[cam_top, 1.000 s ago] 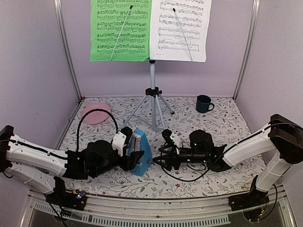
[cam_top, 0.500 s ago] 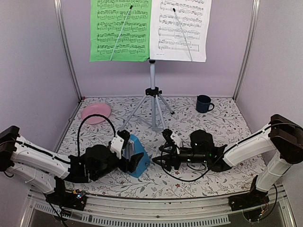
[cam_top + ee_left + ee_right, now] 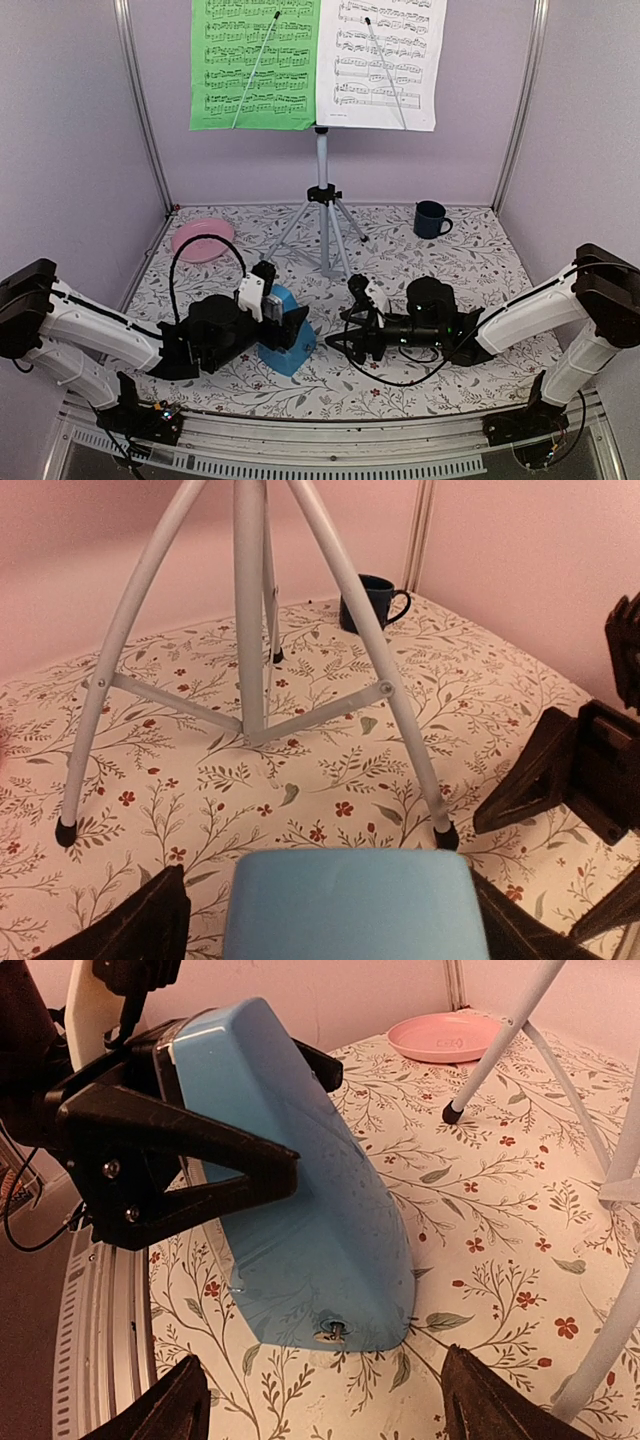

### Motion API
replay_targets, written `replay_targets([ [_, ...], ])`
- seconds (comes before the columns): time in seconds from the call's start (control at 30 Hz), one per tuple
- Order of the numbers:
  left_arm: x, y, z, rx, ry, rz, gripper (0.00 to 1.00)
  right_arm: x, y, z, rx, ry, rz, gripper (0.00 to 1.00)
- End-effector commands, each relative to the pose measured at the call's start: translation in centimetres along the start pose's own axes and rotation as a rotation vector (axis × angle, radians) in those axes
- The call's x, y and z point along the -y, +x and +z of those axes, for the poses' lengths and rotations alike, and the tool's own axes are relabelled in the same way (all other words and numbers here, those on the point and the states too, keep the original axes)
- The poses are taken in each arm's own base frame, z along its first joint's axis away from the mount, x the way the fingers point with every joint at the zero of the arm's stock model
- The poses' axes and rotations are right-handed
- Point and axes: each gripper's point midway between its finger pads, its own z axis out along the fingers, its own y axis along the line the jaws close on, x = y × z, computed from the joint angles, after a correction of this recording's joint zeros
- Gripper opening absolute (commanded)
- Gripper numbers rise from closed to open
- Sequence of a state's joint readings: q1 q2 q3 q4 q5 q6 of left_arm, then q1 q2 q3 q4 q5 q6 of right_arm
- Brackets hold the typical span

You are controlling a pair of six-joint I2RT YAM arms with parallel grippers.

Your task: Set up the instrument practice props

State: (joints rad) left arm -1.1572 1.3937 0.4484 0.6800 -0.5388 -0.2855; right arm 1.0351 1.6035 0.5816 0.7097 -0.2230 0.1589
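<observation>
The light-blue metronome (image 3: pixel 284 354) stands on the floral table in front of the tripod. My left gripper (image 3: pixel 291 328) is open, its black fingers (image 3: pixel 150 922) on either side of the metronome's top (image 3: pixel 350 905). My right gripper (image 3: pixel 339 335) is open too, just right of the metronome (image 3: pixel 310 1210), with nothing between its fingers (image 3: pixel 165 1410). The music stand (image 3: pixel 322 190) rises on its silver tripod (image 3: pixel 250 610) behind, carrying a green page (image 3: pixel 255 65) and a white page (image 3: pixel 380 60) of sheet music.
A pink plate (image 3: pixel 202 240) lies at the back left and a dark blue mug (image 3: pixel 431 219) stands at the back right. A tripod foot (image 3: pixel 445 835) rests close behind the metronome. Purple walls close in the table on three sides.
The left jaws have spread off the metronome, and the left arm has shifted slightly toward the back. The right jaws have widened.
</observation>
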Motion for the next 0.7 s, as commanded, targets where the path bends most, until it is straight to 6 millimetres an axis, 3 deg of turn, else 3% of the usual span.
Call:
replay_targets([
  [0.0,-0.1,-0.7,0.0,0.039,0.029,-0.027,0.86,-0.3,-1.1,-0.5,0.043,-0.002,-0.006,0.82],
  [0.2,0.1,-1.3,0.3,0.030,0.020,-0.006,0.61,-0.1,-1.2,-0.5,0.052,0.007,-0.006,0.82],
  [0.37,0.4,-2.4,0.8,0.019,0.005,0.017,0.46,-0.1,-1.3,-0.5,0.059,0.007,-0.008,0.82],
  [0.57,0.7,-6.4,0.5,0.024,-0.029,0.013,0.29,-0.1,-1.8,-0.6,0.087,0.031,-0.023,0.82],
  [0.67,-0.1,-8.5,0.9,-0.049,-0.131,-0.002,0.21,-0.3,-1.9,-0.5,0.105,0.047,-0.044,0.81],
])
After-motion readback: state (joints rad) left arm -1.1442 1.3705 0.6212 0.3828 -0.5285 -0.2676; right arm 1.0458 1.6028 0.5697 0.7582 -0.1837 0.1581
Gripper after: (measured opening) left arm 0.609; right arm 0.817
